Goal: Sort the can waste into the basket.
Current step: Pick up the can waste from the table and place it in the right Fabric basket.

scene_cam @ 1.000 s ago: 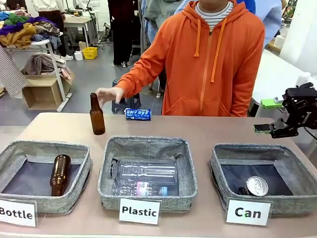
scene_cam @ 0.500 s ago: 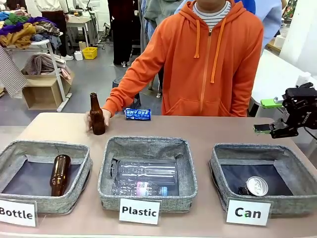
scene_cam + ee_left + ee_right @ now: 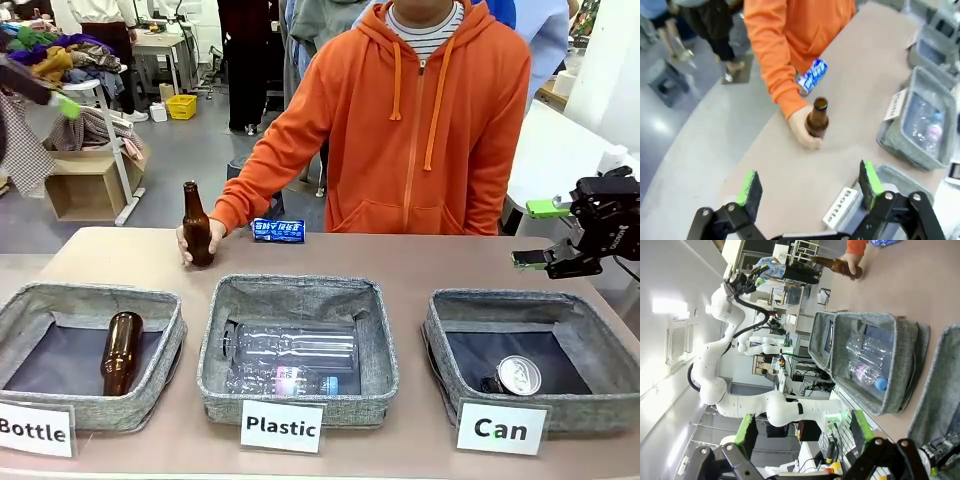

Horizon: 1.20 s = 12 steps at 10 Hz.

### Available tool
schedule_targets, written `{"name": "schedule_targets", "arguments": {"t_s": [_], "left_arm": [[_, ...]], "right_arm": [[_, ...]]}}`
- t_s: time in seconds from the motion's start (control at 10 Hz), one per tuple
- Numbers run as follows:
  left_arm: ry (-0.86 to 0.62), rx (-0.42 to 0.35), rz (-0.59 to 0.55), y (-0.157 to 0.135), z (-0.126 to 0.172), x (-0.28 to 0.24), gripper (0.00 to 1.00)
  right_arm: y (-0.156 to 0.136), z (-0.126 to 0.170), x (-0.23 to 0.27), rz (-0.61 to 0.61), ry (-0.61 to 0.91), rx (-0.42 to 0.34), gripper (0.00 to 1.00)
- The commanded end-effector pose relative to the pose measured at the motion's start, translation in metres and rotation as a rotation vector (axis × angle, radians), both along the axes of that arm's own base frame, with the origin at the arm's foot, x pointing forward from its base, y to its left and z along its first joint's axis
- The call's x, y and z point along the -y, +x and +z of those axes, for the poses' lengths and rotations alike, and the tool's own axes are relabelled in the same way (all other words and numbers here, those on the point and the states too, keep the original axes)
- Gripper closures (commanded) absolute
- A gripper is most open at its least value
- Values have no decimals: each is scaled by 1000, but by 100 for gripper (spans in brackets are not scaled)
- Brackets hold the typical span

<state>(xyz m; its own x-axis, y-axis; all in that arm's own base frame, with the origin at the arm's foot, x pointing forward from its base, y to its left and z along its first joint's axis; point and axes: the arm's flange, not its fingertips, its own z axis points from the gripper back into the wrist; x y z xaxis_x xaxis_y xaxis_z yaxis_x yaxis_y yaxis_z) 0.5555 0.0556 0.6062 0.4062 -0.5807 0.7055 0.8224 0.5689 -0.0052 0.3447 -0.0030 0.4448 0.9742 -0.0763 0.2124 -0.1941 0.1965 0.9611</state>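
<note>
A crushed blue can with white print [image 3: 278, 230] lies at the table's far edge, just in front of the person; in the left wrist view the blue can [image 3: 812, 76] sits beside the orange sleeve. The grey basket marked "Can" [image 3: 505, 302] stands at the front right and holds a can with a silver round top [image 3: 518, 376]. My right gripper [image 3: 540, 235] hangs open above that basket's far right corner, its green pads [image 3: 745, 430] apart and empty. High at the far left is my left gripper [image 3: 60, 100], open [image 3: 809, 186] above the table's left end.
The person's hand [image 3: 186, 243] grips an upright brown bottle [image 3: 196, 228] at the far left. The "Bottle" basket [image 3: 160, 305] holds another brown bottle, and the "Plastic" basket [image 3: 300, 285] in the middle holds clear bottles. White cards stand along the front edge.
The person's hand has closed around the brown bottle and raised it slightly. My left gripper has come into the front view at the top left. The right gripper has stayed still.
</note>
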Motion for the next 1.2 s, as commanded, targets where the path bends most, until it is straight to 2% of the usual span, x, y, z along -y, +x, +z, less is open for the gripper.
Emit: {"name": "schedule_targets", "arguments": {"t_s": [0.0,0.2,0.3,0.5,0.8,1.1], "left_arm": [[46,-63,20,5,23,-20,0],[-49,13,97,-58,29,-73,0],[-124,33,196,-94,23,-104,0],[-259,111,299,-158,-8,-145,0],[-354,148,356,-182,-39,-162,0],[-345,132,342,-170,-38,-158,0]], "right_arm": [[0,4,-3,-5,18,-7,0],[0,4,-3,-5,18,-7,0],[0,4,-3,-5,18,-7,0],[0,4,-3,-5,18,-7,0],[0,4,-3,-5,18,-7,0],[0,4,-3,-5,18,-7,0]]}}
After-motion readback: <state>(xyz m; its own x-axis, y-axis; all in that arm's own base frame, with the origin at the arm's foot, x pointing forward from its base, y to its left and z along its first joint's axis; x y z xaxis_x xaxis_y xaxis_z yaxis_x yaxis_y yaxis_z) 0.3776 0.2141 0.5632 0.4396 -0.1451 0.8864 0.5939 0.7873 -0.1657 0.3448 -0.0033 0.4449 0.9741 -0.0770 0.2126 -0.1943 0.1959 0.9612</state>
